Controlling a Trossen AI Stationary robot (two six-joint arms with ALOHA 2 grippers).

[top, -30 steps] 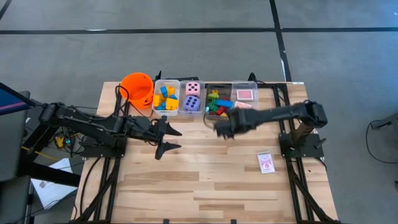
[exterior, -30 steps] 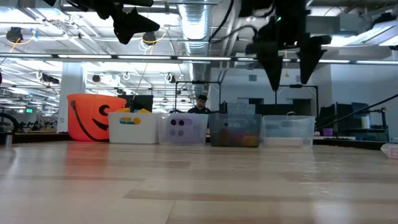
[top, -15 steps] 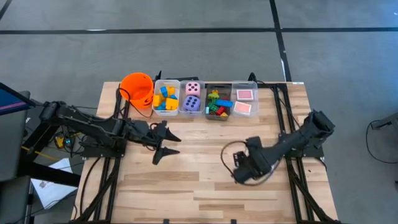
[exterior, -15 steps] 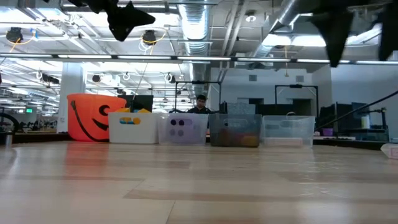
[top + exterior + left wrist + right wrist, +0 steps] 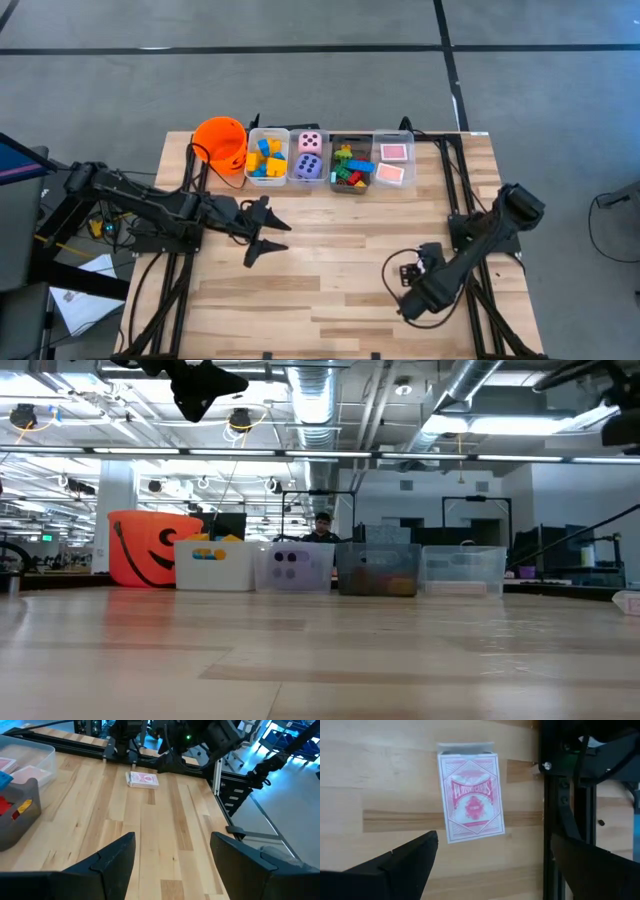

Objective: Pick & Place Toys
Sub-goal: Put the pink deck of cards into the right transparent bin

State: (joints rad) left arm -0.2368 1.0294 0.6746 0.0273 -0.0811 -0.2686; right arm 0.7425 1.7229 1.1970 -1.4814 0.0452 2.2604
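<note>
- Right fingers spread wide, nothing between them, hovering over the card deck.
- Deck lies flat on the worktop toward its right edge, at 12 o'clock from the fingers, long axis running away from them.
- Left fingers spread, empty, parked mid-left; right arm much nearer.

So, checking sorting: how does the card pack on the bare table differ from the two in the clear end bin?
The loose red-and-white card pack lies alone on bare wood; the two binned packs share the clear plastic bin. The loose pack sits under the open right tool; the binned packs have none near. All red-backed.
</note>
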